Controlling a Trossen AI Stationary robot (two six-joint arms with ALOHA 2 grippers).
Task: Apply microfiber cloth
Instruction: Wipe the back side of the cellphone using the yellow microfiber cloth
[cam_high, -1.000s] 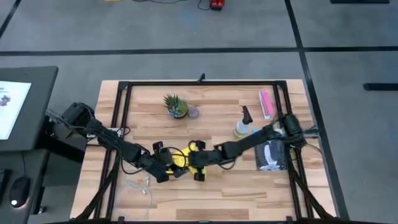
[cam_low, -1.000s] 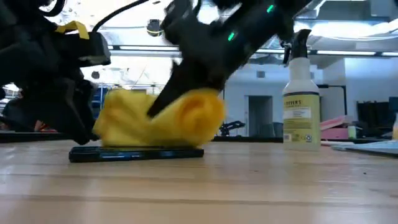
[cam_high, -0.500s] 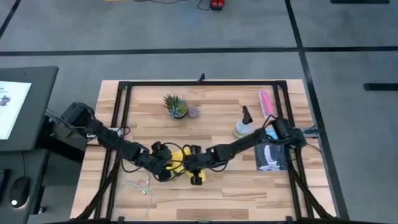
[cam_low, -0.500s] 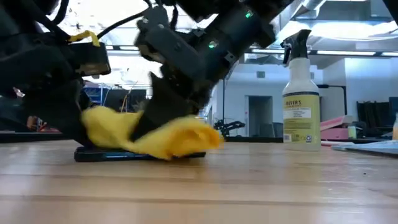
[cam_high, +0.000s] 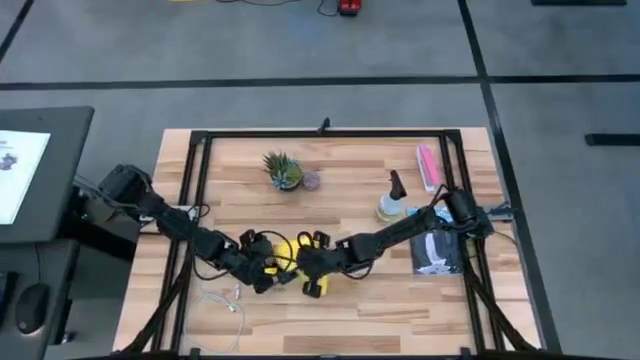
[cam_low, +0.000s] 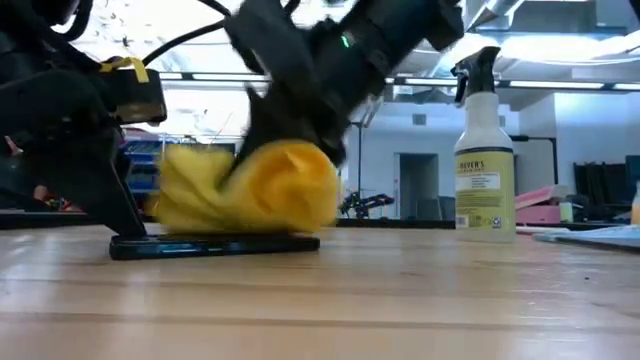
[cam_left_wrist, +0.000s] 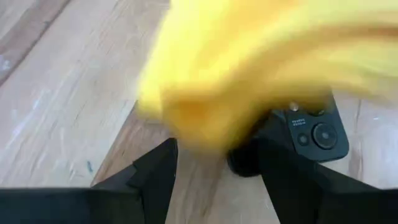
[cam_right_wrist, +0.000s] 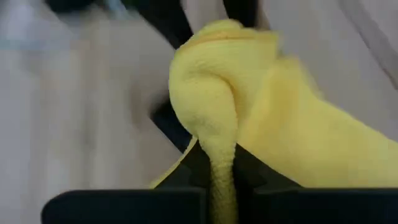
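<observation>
- High view: your right gripper (cam_high: 305, 270) has its jaws pinching the microfiber cloth (cam_high: 283, 249), and your left gripper (cam_high: 262, 268) is meeting it from the other side, near the front middle of the table (cam_high: 350, 310). The cloth is showing only as a small yellow patch between the two wrists, so both arms are about equally near it, but only the right one is carrying it.
- Low view: the cloth (cam_low: 245, 190) is hanging bunched directly under the right jaws and resting on the smartphone (cam_low: 215, 245), which is lying flat with its long axis running across the picture. The left gripper is standing at the phone's far-left end; whether it is touching the phone, you cannot tell here. The spray bottle (cam_low: 485, 150) is standing well apart.
- Left wrist view: the left fingers (cam_left_wrist: 155, 177) are spread, one over the phone's camera end (cam_left_wrist: 311, 134) and the other over bare wood, closing on nothing, while the blurred cloth (cam_left_wrist: 261, 62) is sitting just ahead of them over the phone.
- Right wrist view: the fingers (cam_right_wrist: 199, 163) are pressing a fold of cloth (cam_right_wrist: 249, 118) between them, the rest bulging forward over the dark phone beneath.
- Your next stroke is probably depending on keeping the wipe along the phone's long axis, with the left jaws bracing the end.
</observation>
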